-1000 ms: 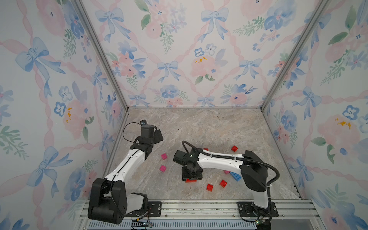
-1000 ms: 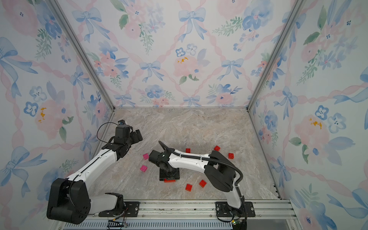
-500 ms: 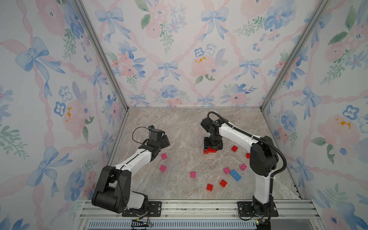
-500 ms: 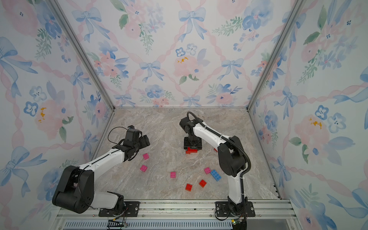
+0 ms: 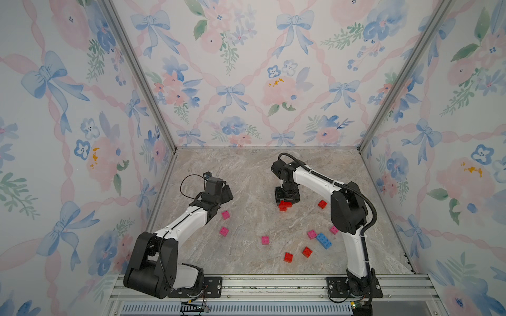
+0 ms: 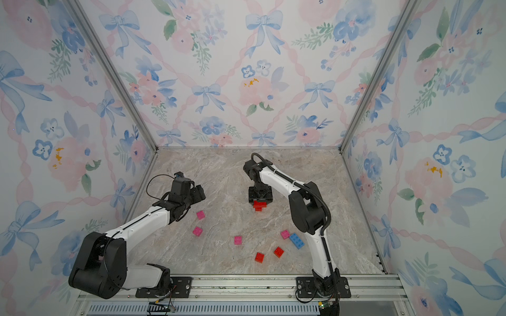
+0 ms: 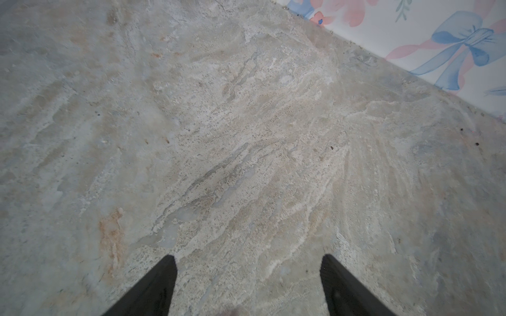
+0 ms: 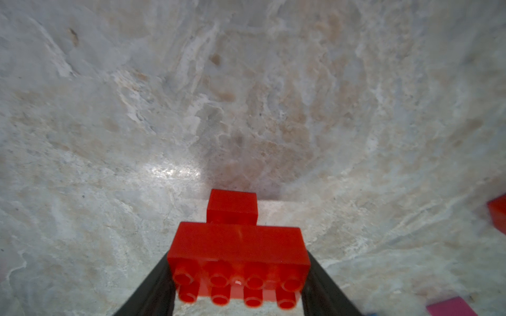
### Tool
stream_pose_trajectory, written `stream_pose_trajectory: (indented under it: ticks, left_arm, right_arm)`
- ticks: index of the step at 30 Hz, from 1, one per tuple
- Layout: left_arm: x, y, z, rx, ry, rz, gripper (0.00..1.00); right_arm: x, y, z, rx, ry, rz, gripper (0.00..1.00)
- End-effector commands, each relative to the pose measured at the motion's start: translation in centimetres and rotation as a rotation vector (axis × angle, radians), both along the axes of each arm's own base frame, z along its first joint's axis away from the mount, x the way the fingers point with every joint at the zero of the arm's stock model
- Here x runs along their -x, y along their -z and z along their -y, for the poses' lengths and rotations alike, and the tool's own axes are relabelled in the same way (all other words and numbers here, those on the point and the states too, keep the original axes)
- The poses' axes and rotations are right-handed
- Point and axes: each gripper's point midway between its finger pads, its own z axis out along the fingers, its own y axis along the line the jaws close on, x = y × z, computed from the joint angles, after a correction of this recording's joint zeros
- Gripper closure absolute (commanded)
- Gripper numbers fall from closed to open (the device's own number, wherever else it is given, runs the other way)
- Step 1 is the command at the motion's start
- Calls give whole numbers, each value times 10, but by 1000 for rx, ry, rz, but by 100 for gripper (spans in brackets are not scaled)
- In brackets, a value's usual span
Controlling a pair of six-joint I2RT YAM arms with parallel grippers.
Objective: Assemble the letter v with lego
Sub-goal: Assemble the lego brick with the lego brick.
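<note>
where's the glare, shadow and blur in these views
Right wrist view: a bright glare patch on the grey marble-patterned tabletop, a dark shadow beyond the long red studded plastic brick, and the pink plastic brick near the frame edge is blurred. Left wrist view: soft, with no glare; the left end effector shows only as dark tips. Both top views: evenly lit and sharp.

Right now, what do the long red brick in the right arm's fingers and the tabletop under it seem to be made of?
Long red brick: looks like hard moulded plastic, smooth and slightly glossy, with crisp edges, round studs and a faint sheen.
Tabletop: stone-look, veined grey-beige with a bright glare patch, so fairly smooth; real marble or a printed laminate cannot be told.
</note>
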Motion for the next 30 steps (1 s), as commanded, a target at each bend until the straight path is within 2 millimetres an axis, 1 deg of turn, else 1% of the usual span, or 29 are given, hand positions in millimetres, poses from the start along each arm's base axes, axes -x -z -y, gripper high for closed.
stream_pose_trajectory:
  ticks: [1,7,17,26,30]
  left_arm:
    - [1,0,-2,-24,-1,0,15]
    - [0,-5,-4,-46,1,11,15]
    - [0,-5,-5,-57,4,11,15]
    - [-2,-4,-2,-54,11,8,15]
    - [-2,-4,-2,-57,10,8,15]
  right_arm:
    - [2,3,0,2,25,-25,78]
    - [5,11,0,8,56,-48,80]
    - [9,24,4,50,63,-72,81]
    - [11,35,1,69,51,-100,82]
    - [14,44,2,92,44,-130,82]
